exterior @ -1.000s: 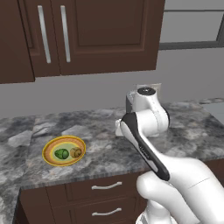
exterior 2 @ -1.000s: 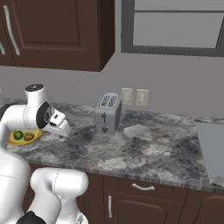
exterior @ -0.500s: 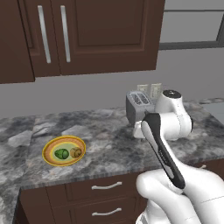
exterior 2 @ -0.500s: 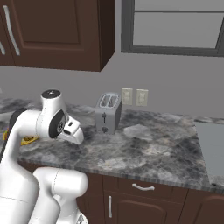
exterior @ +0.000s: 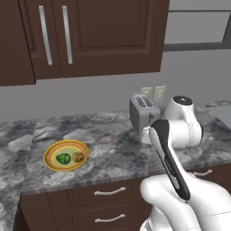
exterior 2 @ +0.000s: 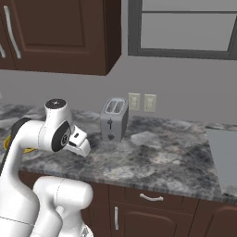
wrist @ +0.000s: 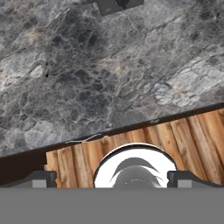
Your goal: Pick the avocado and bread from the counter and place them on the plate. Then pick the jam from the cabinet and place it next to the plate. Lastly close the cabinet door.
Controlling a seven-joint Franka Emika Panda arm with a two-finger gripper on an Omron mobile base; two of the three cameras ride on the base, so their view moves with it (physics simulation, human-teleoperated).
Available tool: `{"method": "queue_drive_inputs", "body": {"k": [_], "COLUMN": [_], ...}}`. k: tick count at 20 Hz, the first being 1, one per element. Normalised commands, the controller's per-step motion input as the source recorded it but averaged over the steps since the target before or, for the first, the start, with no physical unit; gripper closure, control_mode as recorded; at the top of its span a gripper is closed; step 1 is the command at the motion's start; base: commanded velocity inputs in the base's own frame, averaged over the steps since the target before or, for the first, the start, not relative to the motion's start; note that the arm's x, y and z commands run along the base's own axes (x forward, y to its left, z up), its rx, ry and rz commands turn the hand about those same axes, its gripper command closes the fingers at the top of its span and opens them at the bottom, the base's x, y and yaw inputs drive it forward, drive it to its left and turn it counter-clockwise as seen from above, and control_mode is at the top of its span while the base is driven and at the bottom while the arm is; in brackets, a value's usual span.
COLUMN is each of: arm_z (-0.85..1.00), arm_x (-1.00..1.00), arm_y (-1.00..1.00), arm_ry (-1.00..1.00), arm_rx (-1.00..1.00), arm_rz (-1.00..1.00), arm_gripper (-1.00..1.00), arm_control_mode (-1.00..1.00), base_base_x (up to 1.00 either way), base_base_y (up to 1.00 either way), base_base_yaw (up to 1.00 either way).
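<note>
The plate [exterior: 50, 162] lies on the left part of the counter [exterior: 113, 149] with the dark green avocado [exterior: 63, 158] and the golden-brown bread [exterior: 79, 157] side by side on it. My arm bends over the counter's right part, and its hand [exterior 2: 79, 141] hangs just in front of the toaster, well away from the plate. In the hand view my gripper [wrist: 112, 179] looks down at the counter's front edge, open, with nothing between its wide-set tips. The cabinet [exterior: 108, 36] above shows panelled doors with silver bar handles [exterior: 44, 34]. The jam is out of view.
A silver toaster [exterior: 143, 109] stands at the back of the counter below two wall sockets [exterior 2: 141, 101]. A window [exterior 2: 185, 28] sits right of the cabinet. A pale grey slab [exterior 2: 222, 157] lies at the counter's far right. Drawers [exterior: 108, 191] run beneath.
The arm has swung right, away from the plate and across the counter to the toaster. The avocado and bread stay on the plate. The gripper stays open.
</note>
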Motion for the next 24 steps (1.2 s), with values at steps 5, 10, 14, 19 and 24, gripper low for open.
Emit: {"method": "queue_drive_inputs", "body": {"k": [5, 10, 14, 19, 24], "arm_z": [0.00, 0.00, 0.00, 0.00, 0.00], "arm_x": [0.00, 0.00, 0.00, 0.00, 0.00], "arm_y": [0.00, 0.00, 0.00, 0.00, 0.00], "arm_ry": [0.00, 0.00, 0.00, 0.00, 0.00], "arm_rx": [0.00, 0.00, 0.00, 0.00, 0.00], "arm_rz": [0.00, 0.00, 0.00, 0.00, 0.00], "arm_gripper": [-1.00, -1.00, -1.00, -1.00, -1.00], "arm_control_mode": [1.00, 1.00, 1.00, 1.00, 1.00], "base_base_x": [-0.40, -0.16, -0.01, 0.00, 0.00], "base_base_y": [0.00, 0.00, 0.00, 0.00, 0.00], "base_base_yaw": [0.00, 0.04, 0.24, 0.29, 0.32]}}
